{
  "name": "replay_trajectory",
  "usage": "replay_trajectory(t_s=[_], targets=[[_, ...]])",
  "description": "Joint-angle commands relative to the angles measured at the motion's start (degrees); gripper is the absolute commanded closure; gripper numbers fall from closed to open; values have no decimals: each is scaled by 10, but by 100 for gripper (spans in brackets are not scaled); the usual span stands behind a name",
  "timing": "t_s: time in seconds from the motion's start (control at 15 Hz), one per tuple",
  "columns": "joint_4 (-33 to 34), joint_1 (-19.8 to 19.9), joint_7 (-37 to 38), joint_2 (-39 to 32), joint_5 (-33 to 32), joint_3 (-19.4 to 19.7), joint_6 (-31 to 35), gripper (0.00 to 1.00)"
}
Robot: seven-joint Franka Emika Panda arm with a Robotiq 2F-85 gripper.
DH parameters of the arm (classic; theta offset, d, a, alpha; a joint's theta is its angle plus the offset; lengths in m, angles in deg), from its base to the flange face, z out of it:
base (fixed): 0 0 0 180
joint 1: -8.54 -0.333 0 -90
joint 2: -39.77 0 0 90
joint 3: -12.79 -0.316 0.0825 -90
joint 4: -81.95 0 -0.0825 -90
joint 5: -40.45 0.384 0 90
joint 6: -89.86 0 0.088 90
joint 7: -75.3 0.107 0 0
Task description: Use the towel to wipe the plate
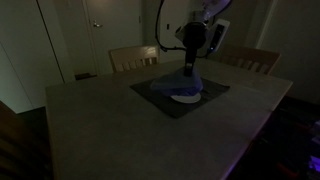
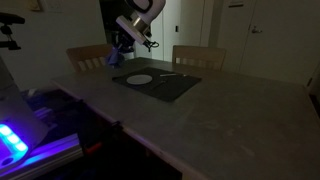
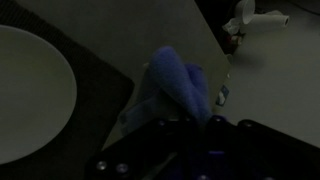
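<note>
Hanging over the table beside the dark placemat [image 1: 155, 98], the gripper [image 1: 190, 62] is pinching its fingers closed on a bunched blue towel [image 3: 175, 85], which is drooping from the jaws. In the wrist view the towel is dangling just beside the white plate [image 3: 30, 90], with a strip of mat showing between them. The plate is lying flat on the placemat. Whether the towel is touching the table is too dark to tell.

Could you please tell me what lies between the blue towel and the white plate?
Only a bare strip of the dark placemat lies between the towel and the plate, as the wrist view shows.
</note>
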Motion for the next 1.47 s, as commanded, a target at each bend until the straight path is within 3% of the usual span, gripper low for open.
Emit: replay_trajectory(t_s=[0.0, 0.47, 0.6, 0.93, 1.13, 1.4], targets=[[-57, -21, -19, 18, 11, 22, 33, 98], [-129, -34, 28, 32, 12, 46, 201, 98], [-146, -27, 35, 40, 44, 43, 240, 98], [-187, -31, -5, 78, 197, 40, 335, 98], [-201, -41, -16, 89, 226, 45, 347, 98], [-213, -48, -20, 82, 207, 47, 299, 98]])
